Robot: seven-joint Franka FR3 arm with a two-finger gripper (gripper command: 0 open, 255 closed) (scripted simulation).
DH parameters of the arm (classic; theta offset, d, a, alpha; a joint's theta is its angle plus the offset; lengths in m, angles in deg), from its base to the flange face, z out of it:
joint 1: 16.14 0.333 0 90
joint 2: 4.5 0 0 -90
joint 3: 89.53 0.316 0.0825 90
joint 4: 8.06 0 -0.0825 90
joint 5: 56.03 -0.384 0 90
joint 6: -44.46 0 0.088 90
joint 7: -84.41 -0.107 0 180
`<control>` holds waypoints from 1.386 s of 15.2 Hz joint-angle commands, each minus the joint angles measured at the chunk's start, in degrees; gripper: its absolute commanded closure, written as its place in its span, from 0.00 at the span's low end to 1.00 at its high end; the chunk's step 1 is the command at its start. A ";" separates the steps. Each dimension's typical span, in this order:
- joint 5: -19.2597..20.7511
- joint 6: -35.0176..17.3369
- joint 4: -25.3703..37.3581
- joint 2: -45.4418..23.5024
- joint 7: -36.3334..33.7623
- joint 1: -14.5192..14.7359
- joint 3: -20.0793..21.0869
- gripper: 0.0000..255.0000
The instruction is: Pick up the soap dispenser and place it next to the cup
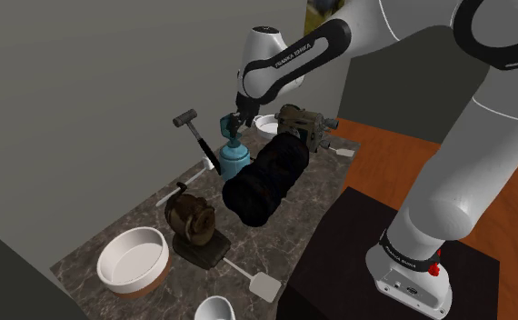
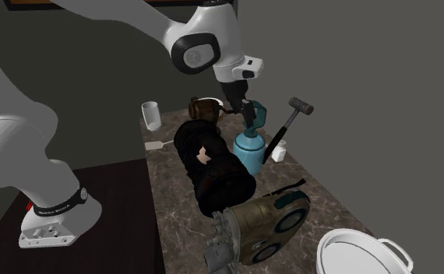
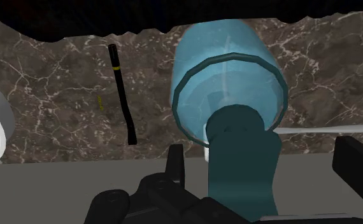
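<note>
The soap dispenser (image 1: 234, 159) is a light blue bottle with a darker teal pump, upright on the dark marble counter (image 1: 148, 223) beside the wall. My black gripper (image 1: 234, 124) hangs right over it, open, fingers either side of the pump (image 3: 242, 159) without touching it. From the second exterior view the dispenser (image 2: 248, 149) stands under the gripper (image 2: 248, 114). In the wrist view the gripper (image 3: 266, 168) straddles the pump and the bottle body (image 3: 228, 83) lies beyond. The white cup (image 1: 214, 309) stands at the counter's near end in the shoulder view, also cup (image 2: 151, 115).
A big black roll (image 1: 266, 182) lies close beside the dispenser, a hammer (image 1: 196, 136) leans on its wall side. A brown device (image 1: 190, 218), a white bowl (image 1: 134, 259), a white spatula (image 1: 253, 282) and an olive radio (image 2: 263, 226) also sit on the counter.
</note>
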 commanded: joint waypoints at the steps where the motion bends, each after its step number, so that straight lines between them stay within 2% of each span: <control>1: 0.08 -1.51 0.07 -1.43 -0.08 0.04 0.05 0.00; 5: 0.24 -3.91 -0.02 -3.74 -0.19 0.08 0.09 0.00; 13: 0.24 -3.90 -0.02 -3.73 -0.19 0.08 0.08 0.00; 14: 0.24 -3.90 -0.02 -3.73 -0.19 0.08 0.08 1.00; 21: 0.24 -3.92 0.00 -3.77 -0.18 0.07 0.08 1.00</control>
